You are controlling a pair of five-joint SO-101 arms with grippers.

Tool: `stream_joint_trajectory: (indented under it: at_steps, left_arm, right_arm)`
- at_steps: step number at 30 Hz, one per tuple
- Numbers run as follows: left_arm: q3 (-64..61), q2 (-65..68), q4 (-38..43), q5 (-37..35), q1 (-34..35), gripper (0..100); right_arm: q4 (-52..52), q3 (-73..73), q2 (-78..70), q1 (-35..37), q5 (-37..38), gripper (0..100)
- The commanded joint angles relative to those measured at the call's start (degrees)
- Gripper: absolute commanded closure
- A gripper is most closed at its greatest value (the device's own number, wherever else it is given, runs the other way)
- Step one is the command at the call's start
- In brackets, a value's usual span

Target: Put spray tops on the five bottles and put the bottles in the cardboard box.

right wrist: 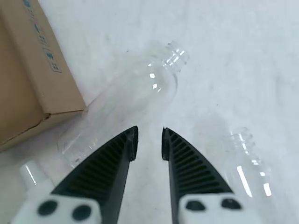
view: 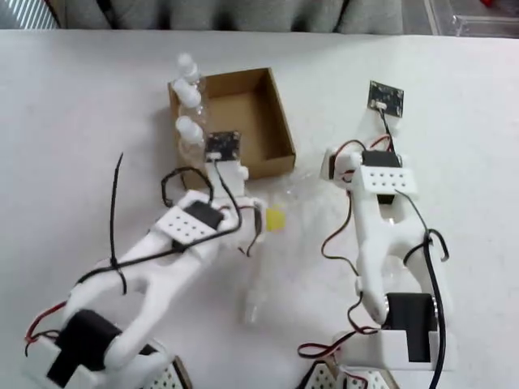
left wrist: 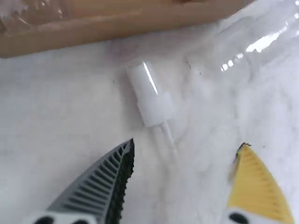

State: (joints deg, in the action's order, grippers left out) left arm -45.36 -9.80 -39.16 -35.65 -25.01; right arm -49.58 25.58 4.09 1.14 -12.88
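While the high view took in the whole bench (view: 478, 162), with the open box (view: 243, 113) near its middle and three capped bottles (view: 189, 93) upright in a row at the box wall nearest the left arm (view: 158, 263), it barely showed the clear plastic lying in front of the box. Whether those three stood inside that wall or just outside it could not be told.

The left wrist view showed a spray top (left wrist: 150, 95) lying flat on the bench near the box's side. It had a white cylindrical cap, a wider collar and a thin clear tube trailing from it. The left jaws stood wide apart and empty, one grey-black and ribbed, one yellow, with the tube running toward the gap between them. Part of a clear bottle (left wrist: 252, 39) lay near the spray top.

The right wrist view showed an uncapped bottle (right wrist: 133, 100) on its side close to the box corner, its threaded neck pointing away from the box. A second bottle (right wrist: 245, 161), also uncapped, lay apart from it. The right jaws, both black and ribbed, were narrowly parted and held nothing, their tips just beside the first bottle's flank. From above, the right arm (view: 373, 219) stood on the side of the box away from the capped row.
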Motion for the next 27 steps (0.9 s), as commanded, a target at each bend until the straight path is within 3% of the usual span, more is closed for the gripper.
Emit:
stream_joint_trajectory:
  at_steps: [1, 11, 17, 20, 23, 27]
  left_arm:
    - [6.6, 3.6, 2.5, -1.1, 2.9, 67]
    - [16.0, 18.9, 2.6, -4.7, 4.0, 67]
    - [17.7, 21.5, 2.2, -4.7, 4.2, 68]
    - [17.7, 21.5, 2.2, -4.5, 3.8, 79]
    - [17.7, 21.5, 2.2, -4.2, 3.7, 99]
    - [17.8, 21.4, 0.4, -4.2, 3.4, 92]
  right_arm:
    - [0.7, -2.9, 0.5, -0.1, 2.2, 93.3]
    - [0.8, -2.8, 0.5, 0.0, 2.5, 93.3]
    - [0.8, -2.8, 0.0, 0.0, 2.5, 93.3]
    - [1.2, -3.4, -1.8, 0.0, 2.5, 93.3]
    - [1.2, -5.0, -3.7, 0.0, 2.5, 93.3]
    - [1.1, -6.2, -5.4, -0.4, 2.5, 93.3]
